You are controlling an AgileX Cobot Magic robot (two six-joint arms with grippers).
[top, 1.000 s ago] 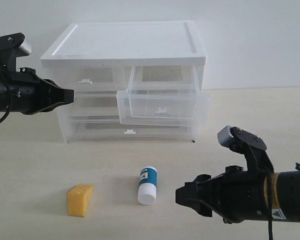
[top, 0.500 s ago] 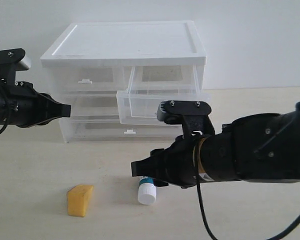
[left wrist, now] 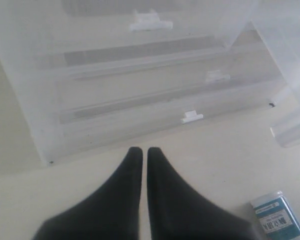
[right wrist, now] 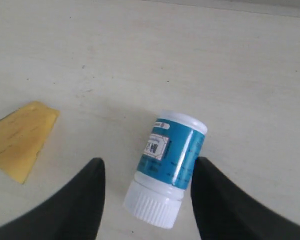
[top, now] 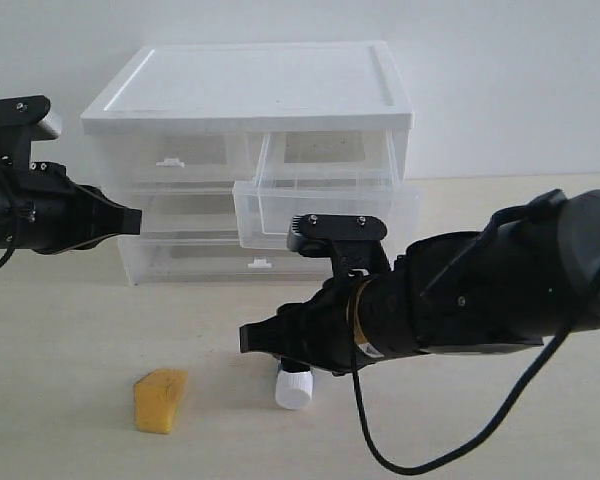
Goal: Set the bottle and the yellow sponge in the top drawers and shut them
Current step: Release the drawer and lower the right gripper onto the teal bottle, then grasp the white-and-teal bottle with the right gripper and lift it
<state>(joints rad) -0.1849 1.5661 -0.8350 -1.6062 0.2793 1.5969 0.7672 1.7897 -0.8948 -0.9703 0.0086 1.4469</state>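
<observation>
Currently the right gripper (top: 255, 338) is partly open, one finger on either side of the bottle (right wrist: 172, 155), not clamped on it. The bottle lies on its side on the table (top: 60, 330), cap toward the near edge, in front of the chest (top: 250, 85). The yellow sponge (top: 160, 400) sits left of the bottle, apart from it. The right top drawer (top: 325, 195) is pulled out and the left top drawer (top: 175, 155) is shut. The left gripper (left wrist: 140, 152) is closed, empty, and hovering left of the chest.

A pale tabletop (top: 70, 330) meets a plain white wall (top: 510, 80).
</observation>
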